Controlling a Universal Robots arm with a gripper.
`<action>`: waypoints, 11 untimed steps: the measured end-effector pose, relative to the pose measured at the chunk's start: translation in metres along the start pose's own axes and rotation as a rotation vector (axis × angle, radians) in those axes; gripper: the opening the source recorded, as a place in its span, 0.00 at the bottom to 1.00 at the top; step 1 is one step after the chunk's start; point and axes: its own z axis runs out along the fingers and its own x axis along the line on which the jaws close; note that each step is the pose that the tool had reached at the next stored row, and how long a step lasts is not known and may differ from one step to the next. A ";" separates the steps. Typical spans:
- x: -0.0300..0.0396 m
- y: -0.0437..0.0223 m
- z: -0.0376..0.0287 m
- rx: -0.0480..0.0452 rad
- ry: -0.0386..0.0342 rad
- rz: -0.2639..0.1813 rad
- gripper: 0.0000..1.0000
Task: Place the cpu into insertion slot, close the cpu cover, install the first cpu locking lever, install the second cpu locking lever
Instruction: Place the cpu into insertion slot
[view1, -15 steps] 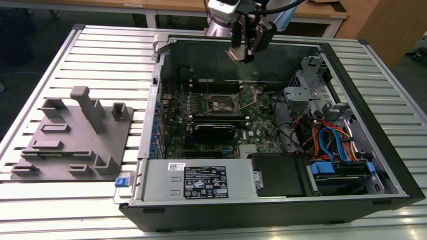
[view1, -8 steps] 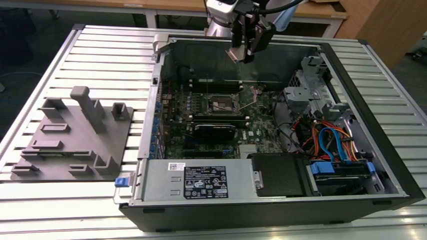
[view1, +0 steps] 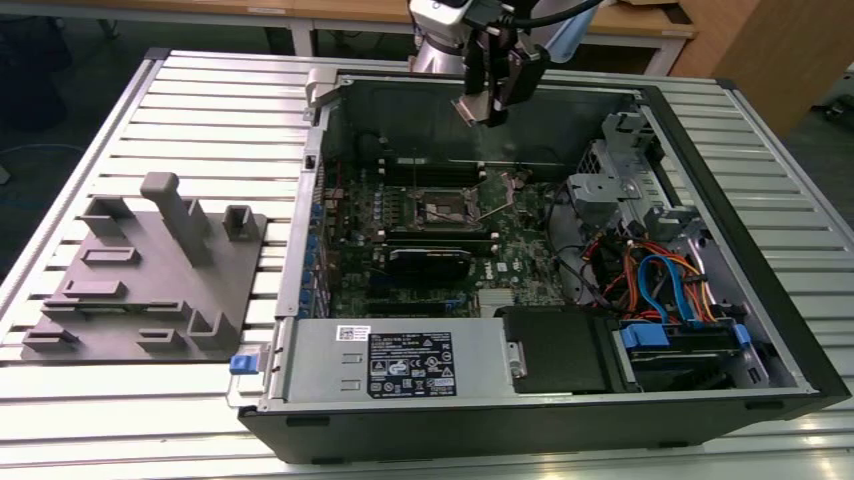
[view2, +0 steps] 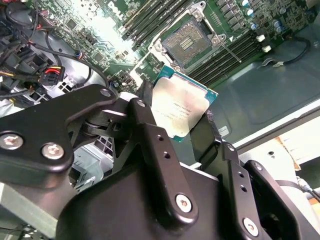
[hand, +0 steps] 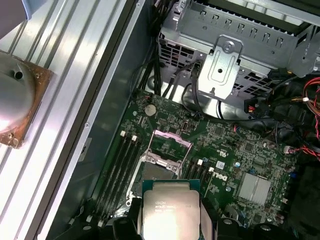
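The hand (view1: 491, 108) pinches the cpu (view2: 182, 107) by two opposite edges. The chip's silver top shows in both wrist views, and it is held in the air over the open computer case (view1: 534, 430). In the exterior view the hand hangs at 12 o'clock of the insertion slot (view1: 447, 207), whose dark centre lies uncovered on the green motherboard (view1: 514, 260). The case sits on the slatted desk (view1: 200, 90).

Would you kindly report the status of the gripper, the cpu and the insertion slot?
Gripper shut on cpu, above the motherboard. Insertion slot uncovered, no chip in it. Nothing seen between them.
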 end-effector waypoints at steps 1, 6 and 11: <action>0.0000 0.0000 0.0000 -0.0001 -0.0005 0.005 0.54; 0.0000 0.0000 0.0000 -0.0011 -0.0050 0.055 0.54; 0.0000 0.0000 0.0000 -0.0018 -0.0084 0.094 0.54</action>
